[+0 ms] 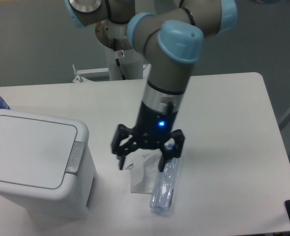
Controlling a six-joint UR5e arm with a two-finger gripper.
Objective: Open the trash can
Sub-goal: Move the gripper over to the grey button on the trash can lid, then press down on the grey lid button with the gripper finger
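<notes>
Hanging over the white table (233, 123), the gripper (142, 161) has its two black fingers spread wide with nothing between them, and the tips are well clear of the surface. Below and between the jaws lies a crumpled white paper scrap (142, 176), its top edge hidden by the gripper body. Just past the right-hand finger, a clear plastic bottle (164, 189) lies on its side, its cap end hidden behind that finger. The trash can (34, 162) sits well off to the left of the jaws, lid flat and closed, grey latch button (74, 157) facing them; its bottom-left corner is cut off by the frame edge.
</notes>
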